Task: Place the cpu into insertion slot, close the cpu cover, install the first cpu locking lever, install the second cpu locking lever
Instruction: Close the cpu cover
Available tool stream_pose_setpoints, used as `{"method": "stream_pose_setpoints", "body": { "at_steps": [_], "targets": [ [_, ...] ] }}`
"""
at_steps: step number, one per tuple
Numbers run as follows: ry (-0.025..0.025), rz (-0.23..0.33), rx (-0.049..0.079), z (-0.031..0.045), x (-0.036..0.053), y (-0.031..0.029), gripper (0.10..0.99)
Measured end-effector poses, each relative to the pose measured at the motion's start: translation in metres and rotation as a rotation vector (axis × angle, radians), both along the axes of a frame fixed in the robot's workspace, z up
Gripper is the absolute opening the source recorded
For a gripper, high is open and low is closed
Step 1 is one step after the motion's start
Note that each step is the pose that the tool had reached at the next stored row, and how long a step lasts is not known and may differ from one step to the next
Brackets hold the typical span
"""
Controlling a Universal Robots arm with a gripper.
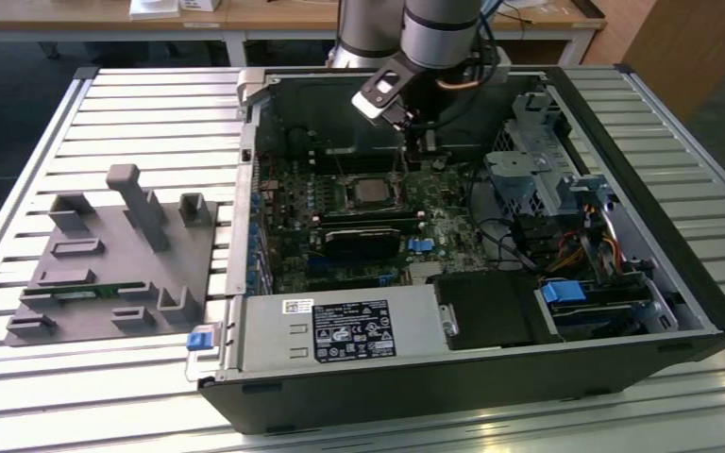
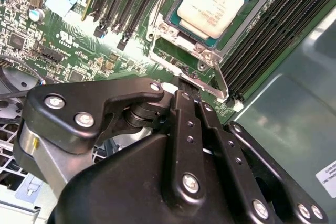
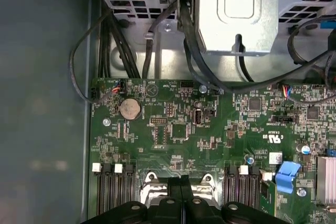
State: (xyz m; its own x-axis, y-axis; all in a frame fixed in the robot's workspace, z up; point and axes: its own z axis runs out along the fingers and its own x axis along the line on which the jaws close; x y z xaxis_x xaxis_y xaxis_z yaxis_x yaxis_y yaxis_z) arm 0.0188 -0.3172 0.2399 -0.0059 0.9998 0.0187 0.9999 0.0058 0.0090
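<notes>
- Gripper (image 2: 190,97): the two black fingers are drawn close together, with nothing visible between them. The tips hang just over the board (image 3: 173,129), beside the near corner of the chip's socket.
- Cover's edge: a thin silver bar runs along that corner of the socket, just beside the fingertips. Whether the tips touch it cannot be told.
- Cpu (image 2: 212,1): its pale metal face is up and it lies flat and square in the insertion slot (image 1: 347,193). The slot is in the half of the board toward the case wall under the arm.
- Cover (image 2: 242,22): the silver frame still stands raised at the socket's edge by the fingertips, and the chip lies uncovered.
- Step in hand (a judgement): seating looks done, and the work is at closing the cover.
- What the move calls for (a judgement): steady contact on the raised cover's edge alone, pushing it over and down onto the chip. The tips must stay clear of the memory slots (image 2: 273,30) that flank the socket.
- Case (image 1: 463,377): it lies open on the slatted table (image 1: 161,104).
- Grey holder tray (image 1: 110,255): it rests toward the table's edge at the exterior view's left, well apart from the gripper.
</notes>
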Motion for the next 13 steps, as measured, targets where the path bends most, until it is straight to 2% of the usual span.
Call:
{"method": "stream_pose_setpoints", "body": {
  "at_steps": [13],
  "targets": [
    [0.0,0.0,0.0,0.0,-0.0097,0.0,0.106]
  ]
}}
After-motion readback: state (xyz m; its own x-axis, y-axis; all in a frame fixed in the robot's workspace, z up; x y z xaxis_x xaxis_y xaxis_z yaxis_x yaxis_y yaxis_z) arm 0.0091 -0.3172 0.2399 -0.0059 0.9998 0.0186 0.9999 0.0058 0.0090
